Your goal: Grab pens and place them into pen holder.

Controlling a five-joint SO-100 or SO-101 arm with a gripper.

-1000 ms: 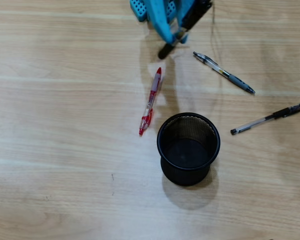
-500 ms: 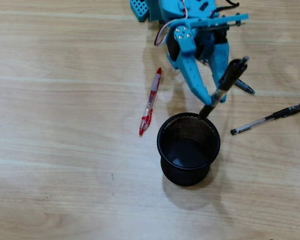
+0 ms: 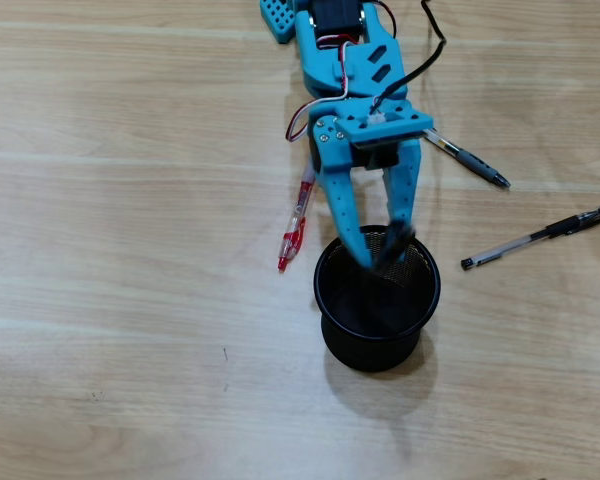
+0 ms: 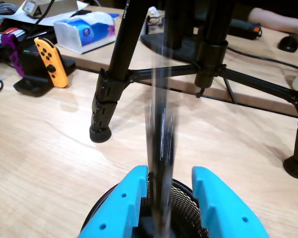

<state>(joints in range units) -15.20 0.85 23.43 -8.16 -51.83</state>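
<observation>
Gripper (image 3: 382, 250) parted over pen holder (image 3: 377, 345); pen (image 4: 160, 148) (motion-blurred) between fingers, grip unclear.

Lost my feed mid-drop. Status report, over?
Gripper open over pen holder. Blurred pen between the fingers, dropping in. Three pens on the table: red, black, black. Nothing blocking.

Black tripod (image 4: 198, 64) stands on wooden worktop (image 4: 44, 148) beyond the fingers. Farther off, up-left: tissue pack (image 4: 87, 29), orange game controller (image 4: 50, 62) docked upright.
</observation>
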